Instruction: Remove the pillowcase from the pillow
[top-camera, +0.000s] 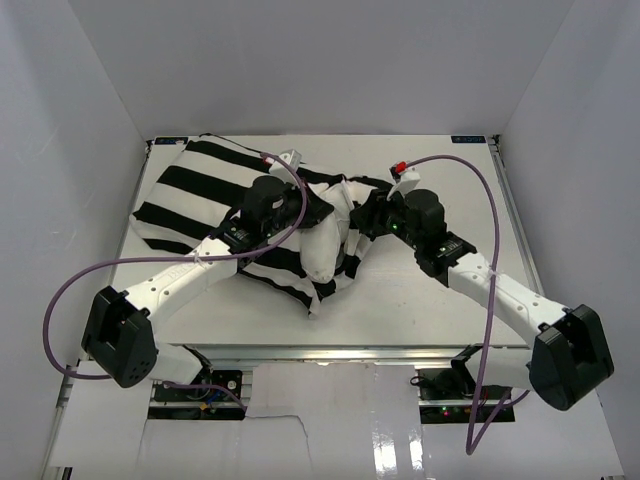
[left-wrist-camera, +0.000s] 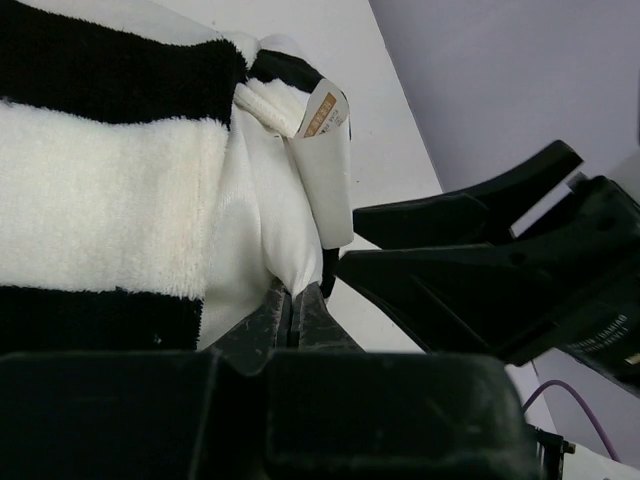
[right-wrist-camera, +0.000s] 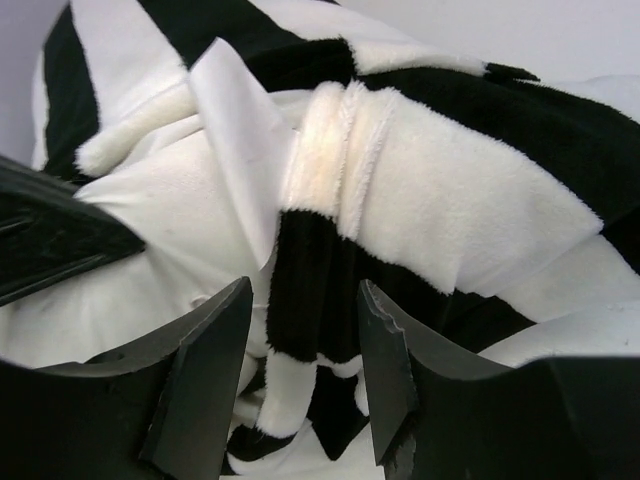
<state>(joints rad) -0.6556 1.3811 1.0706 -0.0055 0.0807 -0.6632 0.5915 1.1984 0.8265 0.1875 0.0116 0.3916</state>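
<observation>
The black-and-white striped pillowcase (top-camera: 195, 195) lies at the table's left and middle. The off-white pillow (top-camera: 322, 250) bulges out of its open right end. My left gripper (top-camera: 322, 216) is shut on a pinch of the pillow's smooth white fabric (left-wrist-camera: 270, 200), just below a sewn-in label (left-wrist-camera: 322, 112); the furry pillowcase (left-wrist-camera: 100, 200) lies to the left. My right gripper (top-camera: 358, 222) is open and faces the left one. In the right wrist view its jaws (right-wrist-camera: 305, 290) straddle the rolled striped edge of the pillowcase (right-wrist-camera: 310, 290) without closing on it, and the pillow (right-wrist-camera: 170, 230) shows at the left.
The white table (top-camera: 430, 290) is enclosed by white walls on the left, back and right. Purple cables (top-camera: 492, 230) loop off both arms. My right gripper's black fingers (left-wrist-camera: 450, 250) are close beside the left jaws.
</observation>
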